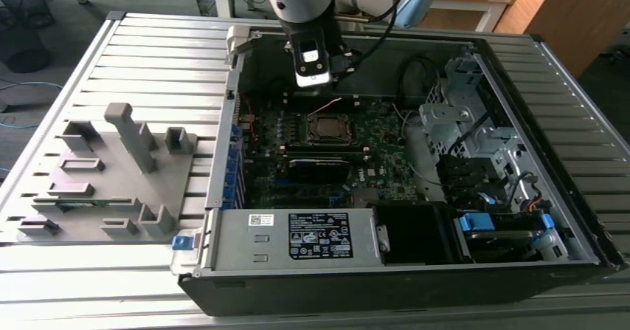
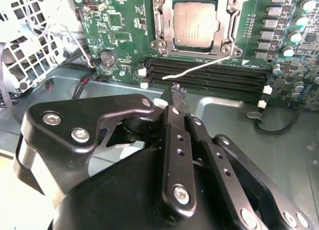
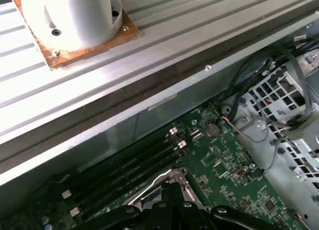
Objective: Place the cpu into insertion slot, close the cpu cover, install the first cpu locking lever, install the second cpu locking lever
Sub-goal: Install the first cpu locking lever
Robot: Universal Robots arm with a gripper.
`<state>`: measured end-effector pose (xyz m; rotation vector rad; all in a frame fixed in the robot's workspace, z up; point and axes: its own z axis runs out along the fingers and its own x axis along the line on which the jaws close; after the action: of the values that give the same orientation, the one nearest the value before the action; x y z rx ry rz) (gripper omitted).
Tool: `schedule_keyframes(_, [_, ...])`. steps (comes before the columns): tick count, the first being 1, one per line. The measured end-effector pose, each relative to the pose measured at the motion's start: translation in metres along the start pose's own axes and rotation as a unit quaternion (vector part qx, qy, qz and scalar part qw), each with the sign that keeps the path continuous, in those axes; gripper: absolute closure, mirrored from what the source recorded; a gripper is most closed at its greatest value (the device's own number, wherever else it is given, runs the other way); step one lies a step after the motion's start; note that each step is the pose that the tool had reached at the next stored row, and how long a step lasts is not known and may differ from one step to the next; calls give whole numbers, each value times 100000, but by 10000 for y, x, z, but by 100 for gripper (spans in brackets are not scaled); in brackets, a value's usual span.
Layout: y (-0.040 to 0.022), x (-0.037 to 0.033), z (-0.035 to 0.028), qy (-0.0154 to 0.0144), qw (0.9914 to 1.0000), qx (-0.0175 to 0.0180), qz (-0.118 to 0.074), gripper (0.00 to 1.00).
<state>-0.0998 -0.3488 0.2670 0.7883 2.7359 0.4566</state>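
The gripper has its two fingers pressed together. Their tips sit right at one end of a thin pale rod. They do not pinch it. The rod slants from the fingertips over to one corner of the insertion slot. Long black strips lie between the gripper and the slot. Their long way runs along the side of the slot nearest the gripper.

The cpu is a small flat square with a dull silver-grey top. It lies flat inside the slot, with its edges straight along the slot's rim. It is square, so no side is the long one. The cpu cover is a thin metal frame. It lies flat around the chip, which shows through its window. A green board spreads all round the slot.
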Motion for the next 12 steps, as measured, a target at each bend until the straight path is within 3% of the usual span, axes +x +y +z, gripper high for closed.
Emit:
schedule_keyframes(1, [-1, 0, 2, 715, 99996, 495, 199, 90])
schedule_keyframes(2, [-1, 0, 3, 1228, 99988, 851, 346, 90])
schedule_keyframes(8, [-2, 0, 5, 1318, 99987, 885, 296, 90])
schedule_keyframes(10, [-4, 1, 12, 1707, 99980, 722, -730, 90])
schedule_keyframes(12, [-8, 3, 20, 2316, 99946, 476, -2304, 90])
